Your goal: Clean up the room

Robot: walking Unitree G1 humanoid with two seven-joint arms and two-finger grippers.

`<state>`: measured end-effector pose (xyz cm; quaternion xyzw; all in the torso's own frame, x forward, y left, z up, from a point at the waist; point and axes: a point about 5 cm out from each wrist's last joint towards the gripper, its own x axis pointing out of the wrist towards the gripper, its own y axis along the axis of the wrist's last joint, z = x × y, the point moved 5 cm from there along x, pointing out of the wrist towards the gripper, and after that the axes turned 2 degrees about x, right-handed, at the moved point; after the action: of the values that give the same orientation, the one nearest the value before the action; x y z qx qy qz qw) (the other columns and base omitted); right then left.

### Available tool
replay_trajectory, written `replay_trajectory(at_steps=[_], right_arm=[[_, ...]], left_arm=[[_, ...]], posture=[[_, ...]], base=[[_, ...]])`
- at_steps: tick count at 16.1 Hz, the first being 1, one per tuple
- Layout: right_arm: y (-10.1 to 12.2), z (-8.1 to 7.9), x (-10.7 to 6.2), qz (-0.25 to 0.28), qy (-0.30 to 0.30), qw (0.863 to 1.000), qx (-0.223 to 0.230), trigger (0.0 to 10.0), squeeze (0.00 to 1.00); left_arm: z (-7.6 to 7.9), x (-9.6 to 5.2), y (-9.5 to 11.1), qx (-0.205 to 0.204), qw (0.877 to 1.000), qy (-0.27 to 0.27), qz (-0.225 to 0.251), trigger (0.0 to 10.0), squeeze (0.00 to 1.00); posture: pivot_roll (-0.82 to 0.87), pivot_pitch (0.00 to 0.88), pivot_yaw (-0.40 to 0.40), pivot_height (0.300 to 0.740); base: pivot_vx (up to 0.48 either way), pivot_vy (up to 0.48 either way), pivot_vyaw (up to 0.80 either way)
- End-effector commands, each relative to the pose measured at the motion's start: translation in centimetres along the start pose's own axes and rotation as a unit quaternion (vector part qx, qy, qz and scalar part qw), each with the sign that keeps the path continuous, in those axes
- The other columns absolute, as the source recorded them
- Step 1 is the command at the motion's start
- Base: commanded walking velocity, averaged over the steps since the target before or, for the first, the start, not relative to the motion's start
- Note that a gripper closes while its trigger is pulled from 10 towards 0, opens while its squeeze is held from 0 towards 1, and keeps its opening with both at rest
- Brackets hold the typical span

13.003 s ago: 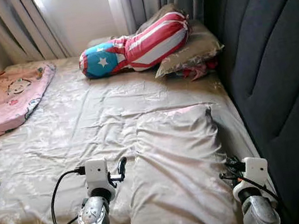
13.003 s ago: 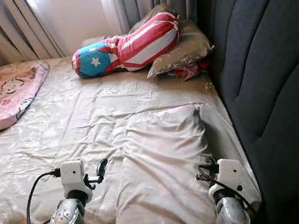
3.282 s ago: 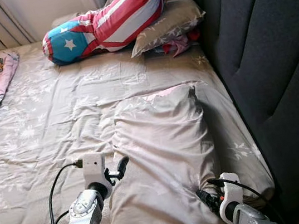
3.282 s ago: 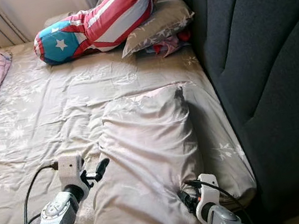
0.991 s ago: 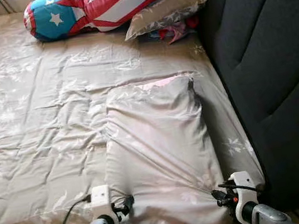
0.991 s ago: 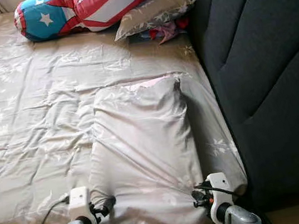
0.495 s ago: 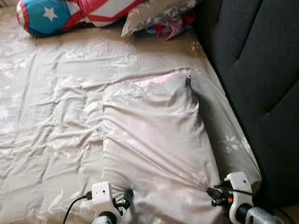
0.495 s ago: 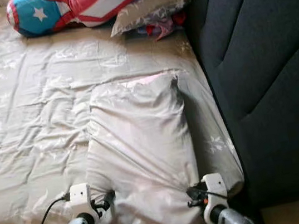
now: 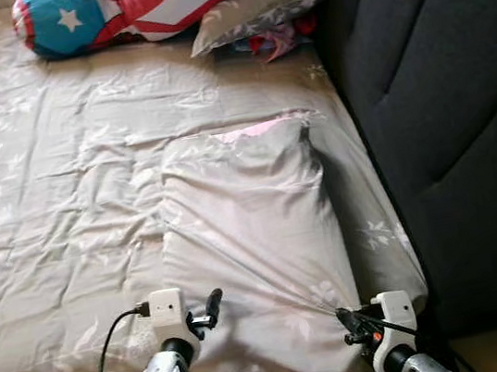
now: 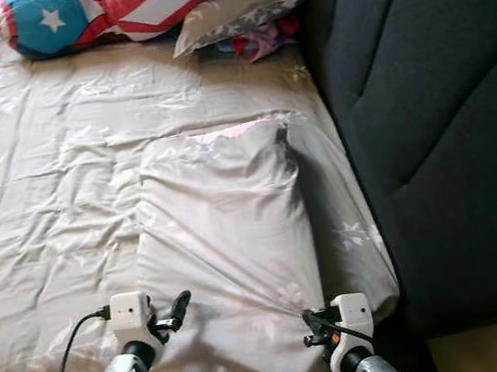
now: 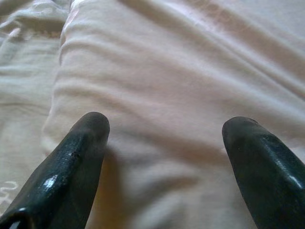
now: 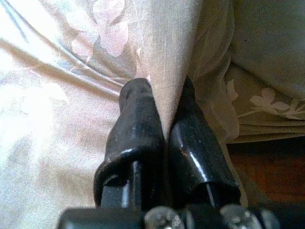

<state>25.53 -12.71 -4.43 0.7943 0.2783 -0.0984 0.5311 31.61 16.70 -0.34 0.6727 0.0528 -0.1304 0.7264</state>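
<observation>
Now | right gripper (image 12: 164, 114) jaws pinch pillow (image 9: 257, 241) corner | left gripper (image 11: 164, 138) jaws spread | no legible writing, seemingly

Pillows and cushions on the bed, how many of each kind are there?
Beige flowery pillows: 2, the near pillow pinched by the right gripper, with the open left gripper at it, and the far pillow by the headboard.
Star-and-stripes bolster: 1.
Total: 3.
</observation>
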Motion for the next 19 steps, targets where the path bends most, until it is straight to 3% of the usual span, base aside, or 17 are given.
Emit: replay_trajectory(at_steps=[1,5,6,10,17,19], right_arm=[[-2.3,0.1,-0.8,-0.032,-0.001,0.999,0.012,0.0,0.00],[-2.4,0.3,-0.7,-0.036,-0.001,0.999,0.007,0.0,0.00],[-2.4,0.3,-0.7,-0.038,-0.001,0.999,0.006,0.0,0.00],[-2.7,0.4,-1.2,-0.046,0.001,0.999,0.000,0.0,0.00],[-2.6,0.8,-1.9,-0.047,-0.001,0.999,-0.001,0.0,0.00],[-2.5,0.7,-2.1,-0.048,0.000,0.999,-0.002,0.0,0.00]], left_arm=[[-1.5,-1.0,-2.0,0.005,0.999,0.030,-0.044,10.0,0.00],[-4.3,-1.2,-2.8,0.042,0.990,0.096,-0.089,10.0,0.00],[-4.7,-1.4,-3.7,0.025,0.988,0.107,-0.112,10.0,0.00],[-2.9,-2.6,-7.9,-0.051,0.975,0.066,-0.204,10.0,0.00],[-1.9,-5.1,-11.8,-0.082,0.953,0.040,-0.289,10.0,0.00],[-0.5,-6.0,-13.1,-0.112,0.943,0.013,-0.312,10.0,0.00]], posture=[[-0.11,0.243,-0.080,0.657],[-0.10,0.238,-0.081,0.657],[-0.10,0.238,-0.081,0.657],[-0.13,0.251,-0.089,0.657],[-0.16,0.263,-0.097,0.657],[-0.17,0.260,-0.098,0.657]], base=[[0.000,0.000,0.00],[0.000,0.000,0.00],[0.000,0.000,0.00],[0.000,0.000,0.00],[0.000,0.000,0.00],[0.000,0.000,0.00]])
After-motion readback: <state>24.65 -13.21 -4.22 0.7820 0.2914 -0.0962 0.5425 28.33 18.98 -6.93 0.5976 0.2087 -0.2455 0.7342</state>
